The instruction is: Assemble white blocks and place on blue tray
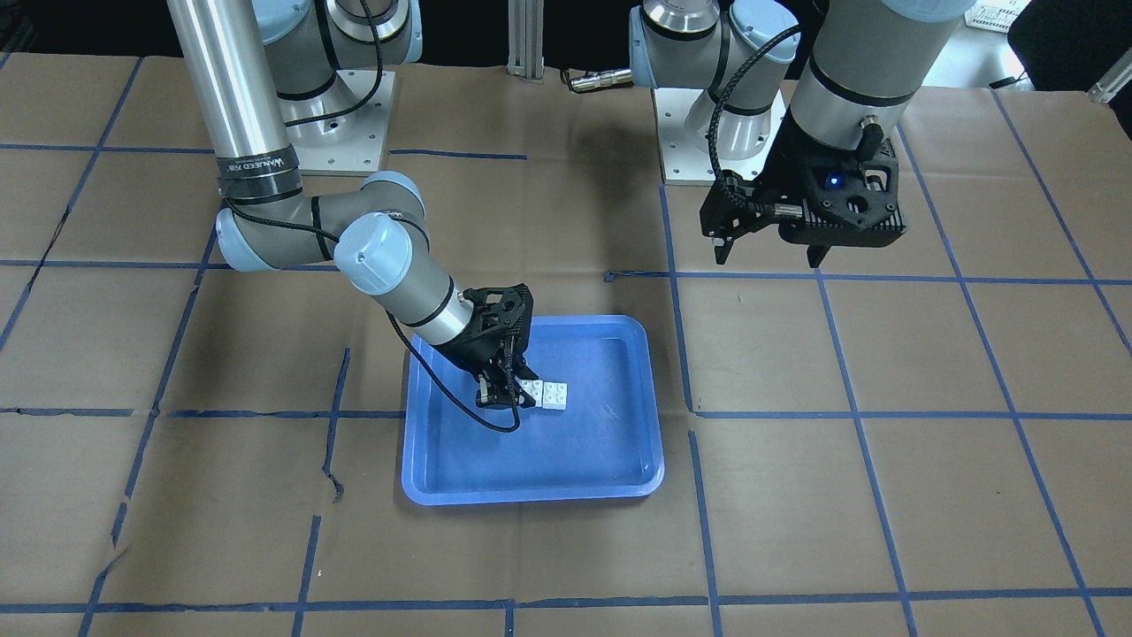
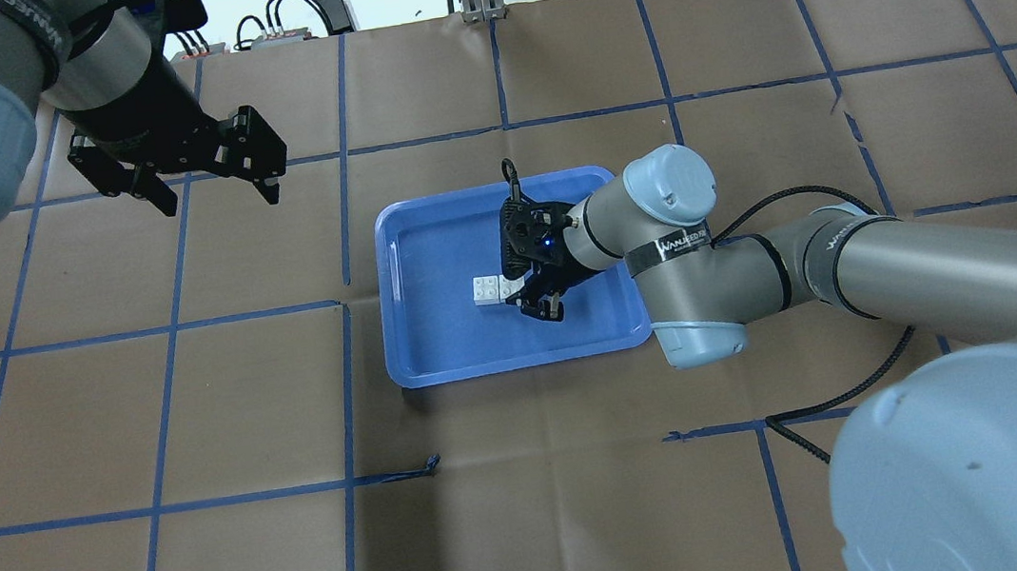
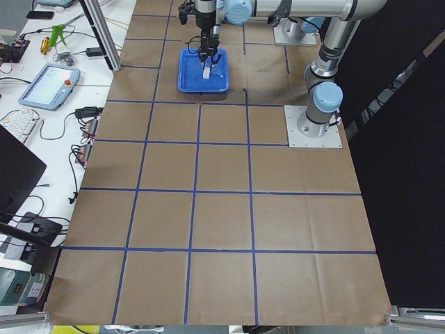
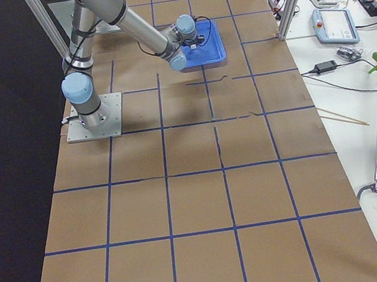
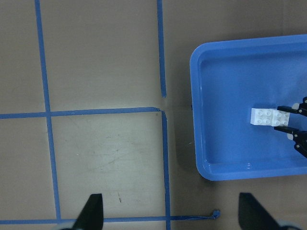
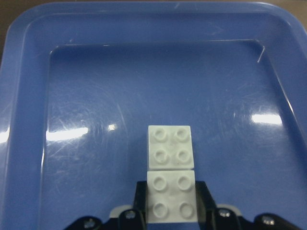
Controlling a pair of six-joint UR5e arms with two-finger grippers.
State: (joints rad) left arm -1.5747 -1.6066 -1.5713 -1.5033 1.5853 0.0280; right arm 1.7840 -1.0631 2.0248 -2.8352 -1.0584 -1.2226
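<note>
Two white blocks [image 6: 171,175] are seen touching, studs up, in the blue tray [image 1: 531,464]; one is clamped by the right tool [image 1: 517,394]. The left tool [image 2: 220,201] is held wide above the surface [image 2: 197,407].

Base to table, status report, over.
Right gripper in tray, jaws closed on one of two white blocks. Blocks side by side, studs up, on tray floor. Left gripper open, off over the table. No obstruction seen.

Six cameras, one scene.
Overhead and front views face each other; close, downward wrist views share the shallow glossy blue plastic tray [image 5: 225,86].
</note>
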